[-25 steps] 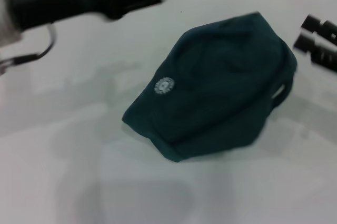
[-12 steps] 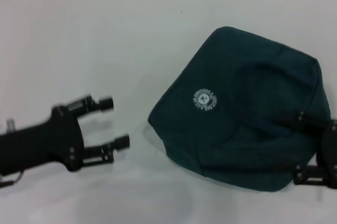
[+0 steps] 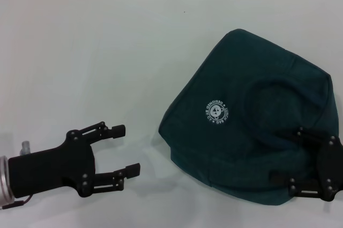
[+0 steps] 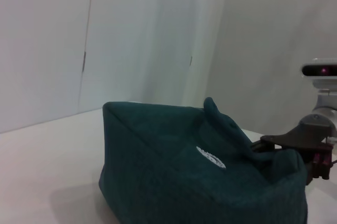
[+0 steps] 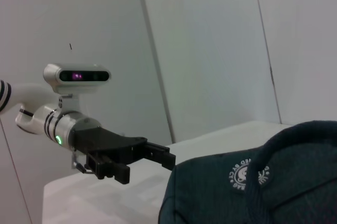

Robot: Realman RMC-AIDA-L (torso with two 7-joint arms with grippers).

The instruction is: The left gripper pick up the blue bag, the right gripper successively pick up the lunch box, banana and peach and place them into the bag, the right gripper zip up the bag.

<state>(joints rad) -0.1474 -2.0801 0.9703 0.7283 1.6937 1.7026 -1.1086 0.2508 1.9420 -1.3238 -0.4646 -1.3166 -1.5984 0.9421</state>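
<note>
Bag (image 3: 252, 126) lay closed at 3 o'clock on surface (image 3: 96, 51); left gripper (image 3: 126, 149) fingers spread, clear at 8; right gripper (image 3: 311, 177) fingers spread astride bag's edge, likely steadying it.

The left hand (image 3: 128, 149) is matte black, a flat-sided body forking into two slim fingers with squared tips, its plates dotted with small pale screws. Behind it sits a silver wrist collar with a thin cable looping out. In the right wrist view a white camera pod with a dark lens strip rides above that wrist, beside a green light. The right hand (image 3: 316, 170) is black too, with the same screw-studded linkage bars.
</note>
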